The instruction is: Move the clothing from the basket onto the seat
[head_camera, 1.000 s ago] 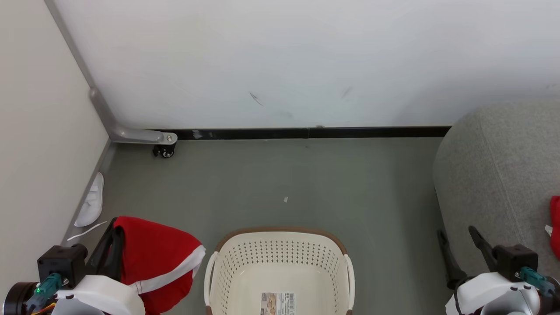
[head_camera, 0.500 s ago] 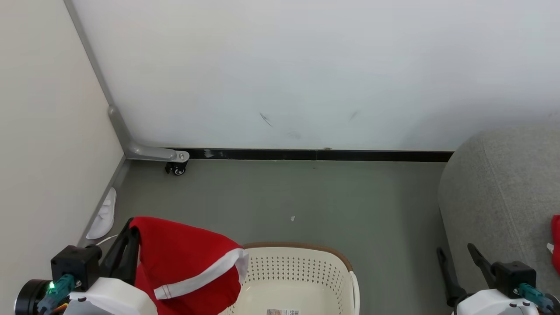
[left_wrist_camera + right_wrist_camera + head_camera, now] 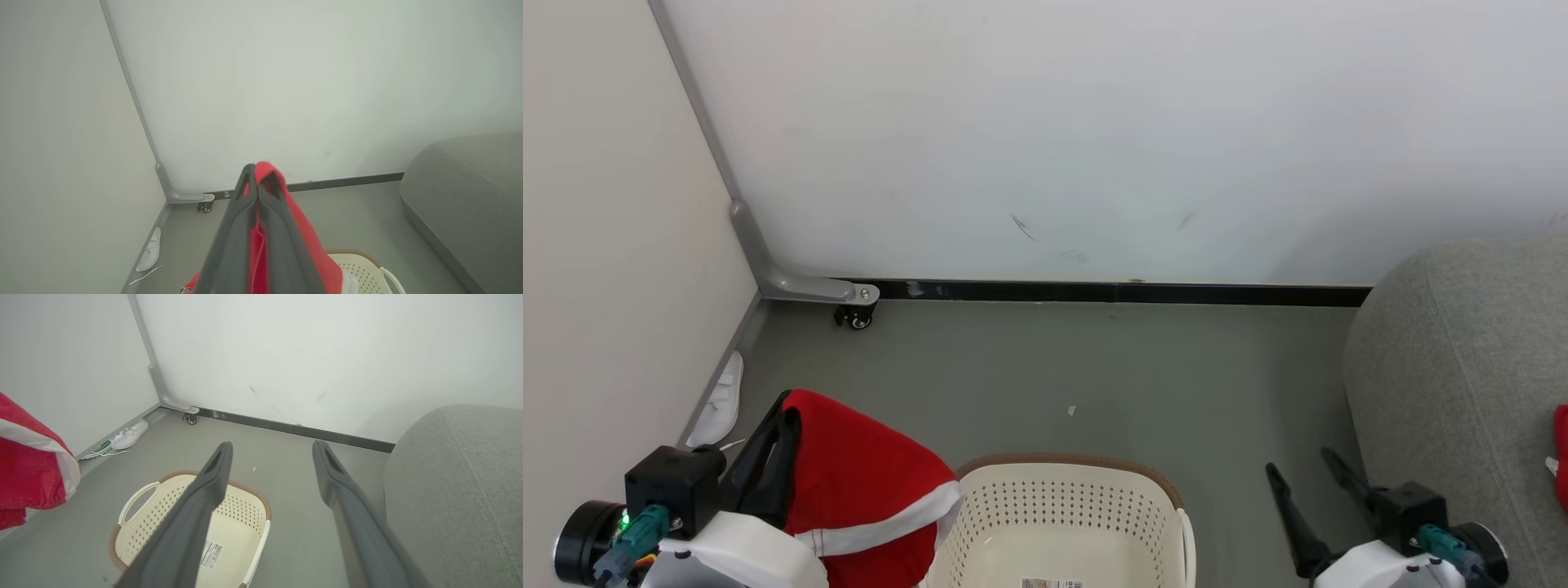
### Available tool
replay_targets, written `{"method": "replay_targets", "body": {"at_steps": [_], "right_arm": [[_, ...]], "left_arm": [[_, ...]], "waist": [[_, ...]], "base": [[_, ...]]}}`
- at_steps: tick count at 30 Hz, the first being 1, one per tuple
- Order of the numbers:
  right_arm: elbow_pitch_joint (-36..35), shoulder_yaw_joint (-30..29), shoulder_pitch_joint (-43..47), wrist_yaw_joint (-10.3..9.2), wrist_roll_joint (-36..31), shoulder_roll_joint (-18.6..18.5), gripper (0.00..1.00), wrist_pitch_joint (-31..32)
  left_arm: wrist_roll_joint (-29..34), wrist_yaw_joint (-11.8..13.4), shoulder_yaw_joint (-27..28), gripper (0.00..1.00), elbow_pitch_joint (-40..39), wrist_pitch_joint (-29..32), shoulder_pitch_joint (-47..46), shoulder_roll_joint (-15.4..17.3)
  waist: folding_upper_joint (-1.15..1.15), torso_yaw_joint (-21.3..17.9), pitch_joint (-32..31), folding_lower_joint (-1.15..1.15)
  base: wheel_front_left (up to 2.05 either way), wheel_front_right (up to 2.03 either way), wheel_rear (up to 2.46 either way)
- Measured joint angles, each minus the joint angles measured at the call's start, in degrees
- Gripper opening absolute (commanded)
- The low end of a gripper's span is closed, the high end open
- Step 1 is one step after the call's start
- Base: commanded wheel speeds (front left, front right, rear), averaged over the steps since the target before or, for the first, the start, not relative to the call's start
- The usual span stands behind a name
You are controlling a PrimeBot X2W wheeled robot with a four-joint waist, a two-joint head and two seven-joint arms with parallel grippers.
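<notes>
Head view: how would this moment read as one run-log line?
left gripper: shut on red garment, held up beside basket | right gripper: open, empty | basket: looks empty | sofa: one red piece on it

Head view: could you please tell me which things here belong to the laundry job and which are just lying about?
Job: red garment gripped by the shut left tool; basket; grey sofa; second red piece on that sofa; open right tool.
Lying about: white shoe; caster wheel; small pale scrap.
</notes>
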Motion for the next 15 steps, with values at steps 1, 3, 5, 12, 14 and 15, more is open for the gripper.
{"method": "replay_targets", "body": {"at_steps": [1, 3, 5, 12, 14, 15], "right_arm": [[0.0, 1.19, -0.08, 0.0, -0.19, -0.03, 1.0, 0.0], [0.05, 3.76, -0.4, 0.0, -0.6, -0.04, 1.0, 0.0], [0.16, 6.68, -1.74, 0.0, -0.66, -0.11, 1.0, 0.0], [1.99, 17.81, -7.28, 0.0, -0.76, -0.53, 1.0, 0.0], [2.19, 19.12, -7.77, 0.0, -0.75, -0.58, 1.0, -0.01], [2.52, 20.36, -8.42, 0.01, -0.71, -0.73, 1.0, -0.01]], "left_arm": [[0.07, 0.0, -0.24, 0.0, -0.32, 0.1, -0.14, -0.01], [0.05, -0.01, -0.7, 0.0, -0.87, 0.58, -0.75, -0.08], [0.05, -0.03, -0.99, 0.0, -1.23, 1.07, -1.53, -0.2], [0.3, -0.15, -2.77, 0.0, -2.69, 2.13, -3.28, -0.57], [0.6, -0.2, -2.99, 0.0, -2.93, 2.36, -3.57, -0.58], [1.03, -0.25, -3.33, 0.0, -3.19, 2.54, -3.85, -0.57]], "waist": [[0.0, 0.03, 0.03, 0.0], [0.0, 0.14, 0.1, 0.0], [0.0, 0.32, 0.19, 0.0], [0.0, 1.15, 0.47, 0.0], [0.0, 1.29, 0.5, 0.0], [0.0, 1.44, 0.53, 0.0]], "base": [[0.0, 0.0, 0.0], [0.0, 0.0, 0.0], [0.0, 0.0, 0.0], [0.0, 0.0, 0.0], [0.0, 0.0, 0.0], [0.0, 0.0, 0.0]]}}
